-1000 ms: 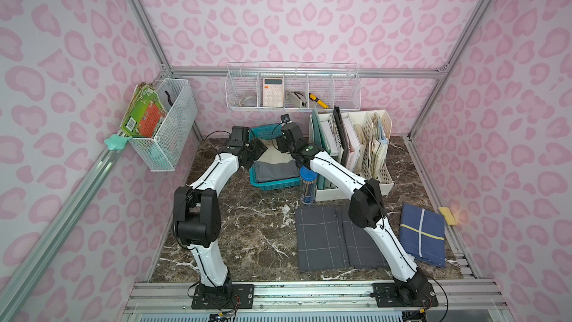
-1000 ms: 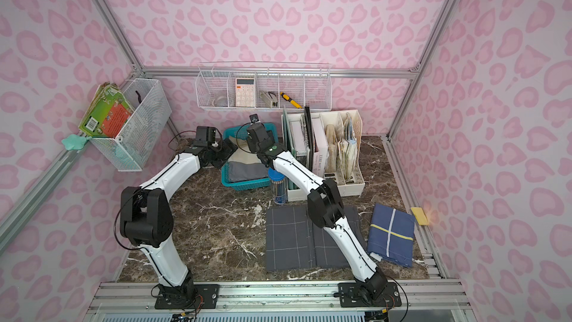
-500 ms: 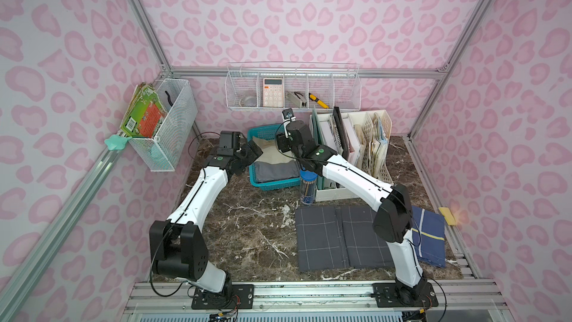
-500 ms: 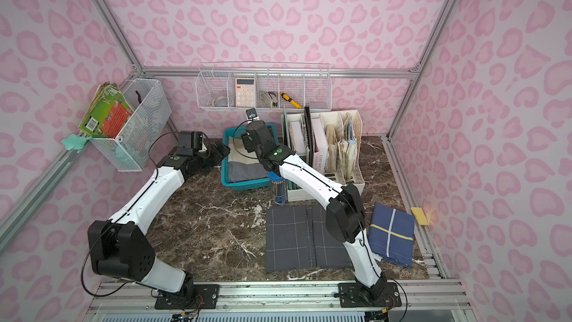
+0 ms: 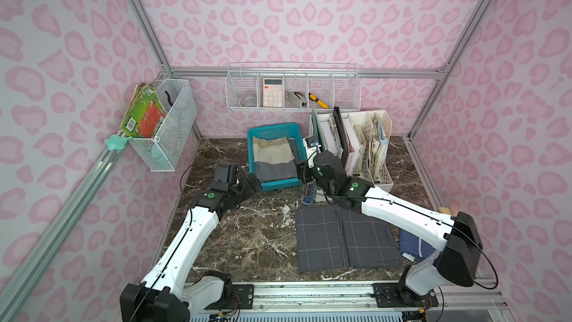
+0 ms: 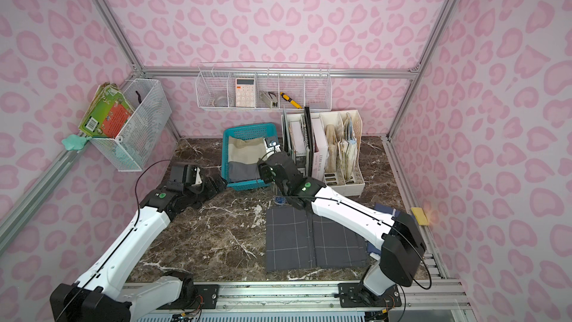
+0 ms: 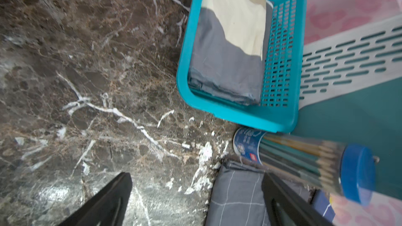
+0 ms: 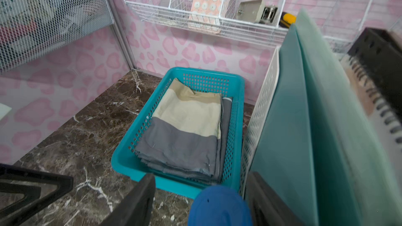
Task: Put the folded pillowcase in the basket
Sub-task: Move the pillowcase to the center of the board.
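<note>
Pillowcase point(image 8: 187, 127) in basket point(image 8: 206, 71); left gripper point(image 7: 195, 177) wide; right gripper point(image 8: 201, 176) parted, pencil tube point(image 8: 219, 207) seemingly beneath, rack point(image 8: 261, 116) beside.

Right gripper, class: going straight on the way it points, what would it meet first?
Probably the near wall of the teal-blue perforated plastic basket, ahead of the right gripper; if it clears that, the folded grey-and-cream pillowcase inside. Depth is unclear.

Both top views look steeply down from high at the front, over the whole surface point(image 5: 247, 233). Each wrist view sits low and close. Both share the basket point(image 7: 239, 114).
</note>
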Robot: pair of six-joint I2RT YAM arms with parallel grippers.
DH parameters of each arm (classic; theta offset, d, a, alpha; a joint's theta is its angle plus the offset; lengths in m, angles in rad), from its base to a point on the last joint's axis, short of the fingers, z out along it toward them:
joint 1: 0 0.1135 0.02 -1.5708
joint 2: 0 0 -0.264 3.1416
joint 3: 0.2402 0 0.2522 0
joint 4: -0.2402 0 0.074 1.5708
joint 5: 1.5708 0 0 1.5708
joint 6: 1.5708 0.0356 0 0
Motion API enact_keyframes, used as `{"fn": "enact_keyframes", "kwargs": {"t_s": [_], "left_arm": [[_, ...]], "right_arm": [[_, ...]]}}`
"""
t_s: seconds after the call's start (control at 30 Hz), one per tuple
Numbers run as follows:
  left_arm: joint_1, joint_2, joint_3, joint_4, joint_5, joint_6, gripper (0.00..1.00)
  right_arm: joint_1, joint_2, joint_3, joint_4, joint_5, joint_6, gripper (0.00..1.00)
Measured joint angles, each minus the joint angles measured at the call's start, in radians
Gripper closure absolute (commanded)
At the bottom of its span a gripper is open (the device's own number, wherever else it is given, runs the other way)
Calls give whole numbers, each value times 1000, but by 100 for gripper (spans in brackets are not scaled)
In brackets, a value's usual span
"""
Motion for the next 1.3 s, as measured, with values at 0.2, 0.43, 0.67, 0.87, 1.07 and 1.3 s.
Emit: {"fn": "enact_keyframes", "kwargs": {"t_s": [0.2,0.43,0.67,0.87,1.07,1.3], "left_arm": [[-142,-71,-109,-29,-41,-45,2],[-311,-55,-187,-37,-98,-143,3],[-328,-37,-166,-27,-137,-186,5],[-383,27,-160,-1,-144,-214,9],[-516,163,-164,53,-128,-267,11],[-611,376,-83,139,-104,-291,19]], "right_arm": [[23,-136,-219,-11,7,65,30],[30,-236,-414,2,-4,144,30],[47,-250,-465,20,-20,190,30],[47,-272,-499,21,-11,219,30],[47,-323,-590,24,22,245,30],[47,-376,-676,40,55,275,30]]}}
